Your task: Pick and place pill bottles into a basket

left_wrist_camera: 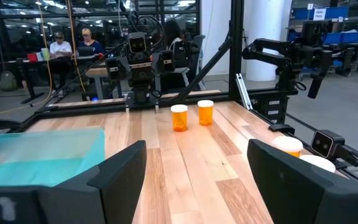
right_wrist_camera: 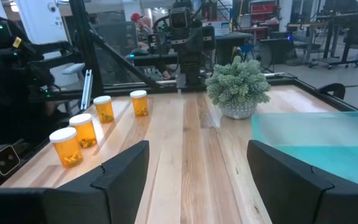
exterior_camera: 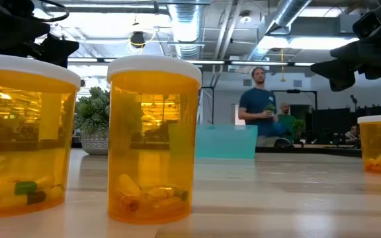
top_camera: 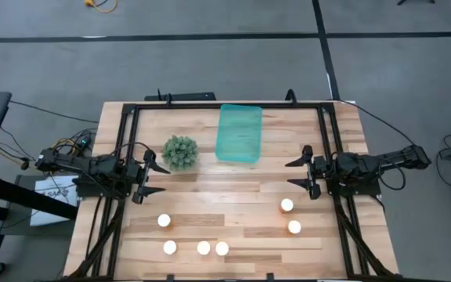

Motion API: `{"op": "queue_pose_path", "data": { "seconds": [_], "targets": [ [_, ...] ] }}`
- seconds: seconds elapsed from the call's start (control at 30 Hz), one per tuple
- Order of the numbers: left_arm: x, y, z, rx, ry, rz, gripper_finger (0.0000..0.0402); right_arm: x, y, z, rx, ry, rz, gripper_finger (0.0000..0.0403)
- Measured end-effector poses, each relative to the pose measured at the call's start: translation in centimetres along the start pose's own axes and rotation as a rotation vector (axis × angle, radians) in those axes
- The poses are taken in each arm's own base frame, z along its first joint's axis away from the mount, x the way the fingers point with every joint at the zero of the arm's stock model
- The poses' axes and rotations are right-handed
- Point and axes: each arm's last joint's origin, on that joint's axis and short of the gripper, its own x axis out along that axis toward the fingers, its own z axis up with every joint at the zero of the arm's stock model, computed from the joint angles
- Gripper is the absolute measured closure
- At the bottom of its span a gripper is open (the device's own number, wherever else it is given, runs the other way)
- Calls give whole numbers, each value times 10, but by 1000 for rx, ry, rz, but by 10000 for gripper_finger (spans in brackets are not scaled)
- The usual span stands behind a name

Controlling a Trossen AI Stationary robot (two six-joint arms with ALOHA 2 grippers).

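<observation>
Both arms hung idle with fingers spread, the right gripper [top_camera: 297,174] nearest two upright pill bottles [top_camera: 287,205] just below it at lower right, the basket [top_camera: 239,134] waiting empty at upper centre.

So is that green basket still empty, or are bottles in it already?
Empty, it seems: from above, the basket shows only bare teal floor, and six white-capped pill bottles stand on the table outside it.
</observation>
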Motion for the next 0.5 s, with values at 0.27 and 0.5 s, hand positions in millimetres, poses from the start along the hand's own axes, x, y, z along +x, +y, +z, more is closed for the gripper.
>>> {"op": "queue_pose_path", "data": {
  "seconds": [0.27,0.5],
  "targets": [
    [0,0,0,1,0,0,132,0,0,0,0,0,0,137],
    [0,0,0,0,0,0,132,0,0,0,0,0,0,137]
  ]
}}
